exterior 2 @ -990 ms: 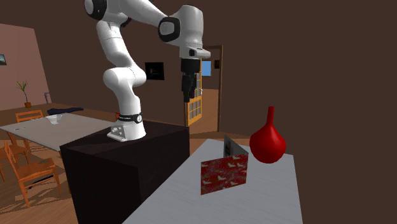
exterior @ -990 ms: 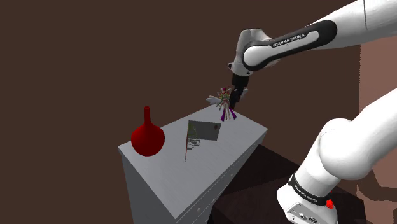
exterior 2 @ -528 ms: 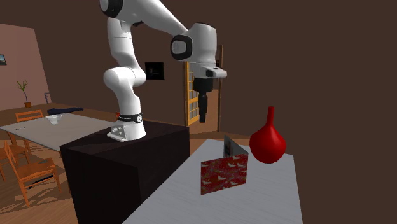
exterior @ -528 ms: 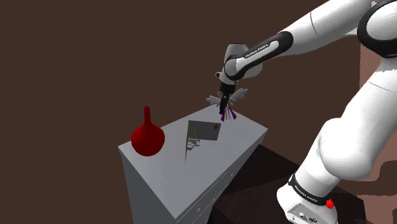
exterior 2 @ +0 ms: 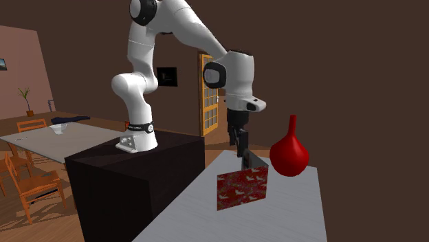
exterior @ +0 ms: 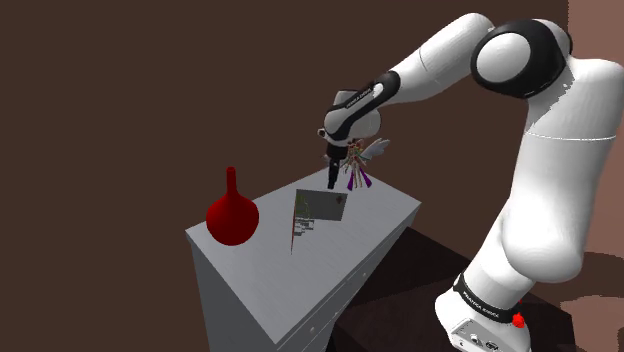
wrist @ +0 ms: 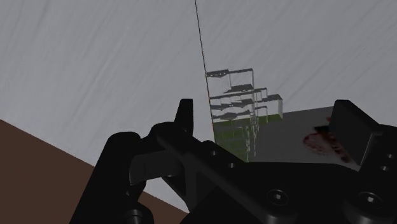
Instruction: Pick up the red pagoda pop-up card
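Dim flat render, dark walls, soft shading, shadows perhaps absent

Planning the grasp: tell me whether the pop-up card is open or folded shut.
Open: the card stands on edge, panels angled apart, pagoda tiers raised between them.

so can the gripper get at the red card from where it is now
Probably yes: the open gripper hangs just above the card, nothing lies between them, and the red vase stands aside.

White arm (exterior: 560,200), dark joints; black claw (exterior 2: 241,154)
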Controlling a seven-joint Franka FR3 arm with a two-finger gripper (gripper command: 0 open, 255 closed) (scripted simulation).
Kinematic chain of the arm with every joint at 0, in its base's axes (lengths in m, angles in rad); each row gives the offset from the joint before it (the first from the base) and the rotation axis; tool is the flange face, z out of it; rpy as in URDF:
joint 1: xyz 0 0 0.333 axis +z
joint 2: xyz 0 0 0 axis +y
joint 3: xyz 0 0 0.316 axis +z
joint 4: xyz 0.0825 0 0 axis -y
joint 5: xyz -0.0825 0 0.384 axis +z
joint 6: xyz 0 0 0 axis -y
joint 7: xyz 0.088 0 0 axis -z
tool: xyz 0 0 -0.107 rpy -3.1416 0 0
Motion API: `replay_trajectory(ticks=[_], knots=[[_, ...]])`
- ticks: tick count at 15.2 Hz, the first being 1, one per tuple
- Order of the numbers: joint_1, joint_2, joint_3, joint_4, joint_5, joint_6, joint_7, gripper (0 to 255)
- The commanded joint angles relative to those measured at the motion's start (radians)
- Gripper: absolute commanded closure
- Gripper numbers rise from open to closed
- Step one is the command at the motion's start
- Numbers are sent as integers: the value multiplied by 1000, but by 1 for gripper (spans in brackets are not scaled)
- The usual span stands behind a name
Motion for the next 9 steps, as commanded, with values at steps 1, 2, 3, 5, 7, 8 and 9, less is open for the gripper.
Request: replay_trajectory(ticks=[1,2,3,5,7,8,9], knots=[[-15,80,25,65,37,8,-69,0],[-24,119,38,99,51,11,-100,0],[-34,158,52,134,64,12,-128,0],[-51,234,78,206,82,12,-180,0],[-55,254,83,207,88,30,-185,0],[-57,265,86,208,92,40,-188,0],[-59,275,88,210,95,49,-191,0]])
